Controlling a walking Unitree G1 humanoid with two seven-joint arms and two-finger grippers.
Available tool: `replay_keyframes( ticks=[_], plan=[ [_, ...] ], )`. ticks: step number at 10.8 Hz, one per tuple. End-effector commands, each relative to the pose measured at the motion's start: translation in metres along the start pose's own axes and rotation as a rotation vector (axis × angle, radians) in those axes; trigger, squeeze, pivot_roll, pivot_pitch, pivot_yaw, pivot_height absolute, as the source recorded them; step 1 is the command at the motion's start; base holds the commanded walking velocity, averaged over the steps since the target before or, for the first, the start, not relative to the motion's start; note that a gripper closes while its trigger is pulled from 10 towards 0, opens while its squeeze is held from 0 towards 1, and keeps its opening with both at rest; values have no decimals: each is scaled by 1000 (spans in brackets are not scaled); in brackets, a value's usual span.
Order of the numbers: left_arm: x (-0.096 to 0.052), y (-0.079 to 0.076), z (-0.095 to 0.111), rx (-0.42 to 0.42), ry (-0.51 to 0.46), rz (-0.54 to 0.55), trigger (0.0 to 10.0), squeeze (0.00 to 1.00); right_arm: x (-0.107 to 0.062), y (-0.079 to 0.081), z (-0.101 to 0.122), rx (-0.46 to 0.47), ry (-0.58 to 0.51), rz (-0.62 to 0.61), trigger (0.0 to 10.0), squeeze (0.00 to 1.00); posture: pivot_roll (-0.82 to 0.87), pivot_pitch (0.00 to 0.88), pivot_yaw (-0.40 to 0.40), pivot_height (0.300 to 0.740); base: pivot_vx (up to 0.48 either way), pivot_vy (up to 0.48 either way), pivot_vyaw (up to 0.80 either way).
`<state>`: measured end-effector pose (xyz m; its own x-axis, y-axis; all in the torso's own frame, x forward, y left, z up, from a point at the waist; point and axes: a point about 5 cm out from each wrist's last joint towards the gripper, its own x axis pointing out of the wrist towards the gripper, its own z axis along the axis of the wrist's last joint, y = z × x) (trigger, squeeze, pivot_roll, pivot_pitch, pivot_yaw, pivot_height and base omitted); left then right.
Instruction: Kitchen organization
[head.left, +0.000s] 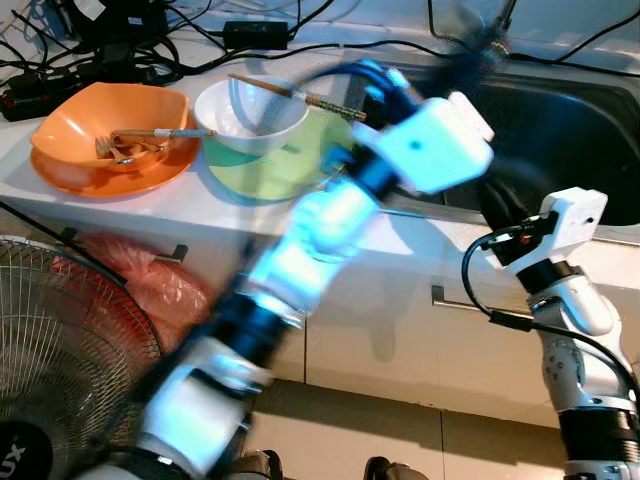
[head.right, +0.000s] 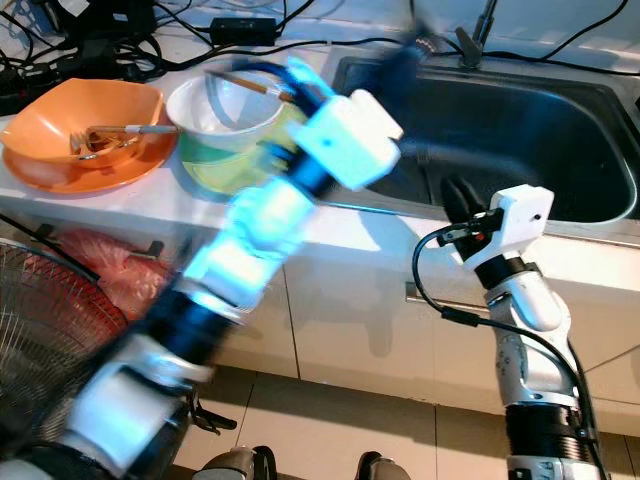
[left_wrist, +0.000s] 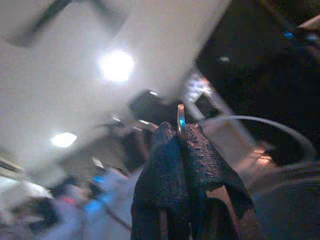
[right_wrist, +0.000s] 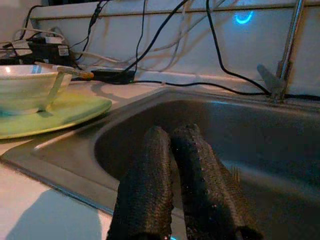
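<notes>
Over the sink (head.left: 560, 130), the left arm sweeps in a blur, its left gripper (left_wrist: 181, 137) pinching a thin metal piece, likely a utensil, between its pressed fingers. The right gripper (right_wrist: 172, 137) waits at the sink's front edge, its fingers pressed together on nothing. On the counter (head.left: 150, 205) sit an orange bowl (head.left: 110, 125) with a fork (head.left: 150, 135), and a white bowl (head.left: 250, 112) with chopsticks (head.left: 290, 93) on a green plate (head.left: 285, 165). The step in hand looks like carrying cutlery to the sink. Next, the left gripper needs to get low inside the basin before letting go, clear of the right gripper.
</notes>
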<state>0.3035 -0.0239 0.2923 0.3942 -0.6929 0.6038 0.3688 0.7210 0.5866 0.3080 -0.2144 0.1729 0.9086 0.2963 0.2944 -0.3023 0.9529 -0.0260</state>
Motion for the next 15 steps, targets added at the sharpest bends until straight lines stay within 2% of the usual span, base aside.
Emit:
replay_keyframes(
  ticks=[1, 3, 7, 9, 12, 15],
  plan=[
    [-3, -7, -6, -69, 19, -39, 10000, 0, 1, 1, 3, -8, -17, 13, 10000, 0, 51, 123, 2, 740, 0, 0, 0],
    [-11, -18, -17, -127, 69, -46, 10000, 0, 0, 4, 2, -4, -12, 14, 10000, 0, 47, 129, 5, 740, 0, 0, 0],
    [-21, -16, -49, -233, 226, 31, 10000, 0, 0, 5, 0, 0, -9, 17, 10000, 0, 48, 133, 3, 740, 0, 0, 0],
    [-19, -14, -61, -305, 291, 89, 10000, 0, 0, 6, 0, 2, -11, 17, 10000, 0, 42, 131, 5, 740, 0, 0, 0],
    [-14, -7, -73, -337, 366, 140, 10000, 0, 0, 9, -1, 8, -12, 19, 10000, 0, 44, 129, 7, 740, 0, 0, 0],
    [-11, -3, -88, -373, 483, 175, 10000, 0, 1, 13, -1, 13, -17, 23, 10000, 0, 33, 129, 14, 740, 0, 0, 0]
  ],
)
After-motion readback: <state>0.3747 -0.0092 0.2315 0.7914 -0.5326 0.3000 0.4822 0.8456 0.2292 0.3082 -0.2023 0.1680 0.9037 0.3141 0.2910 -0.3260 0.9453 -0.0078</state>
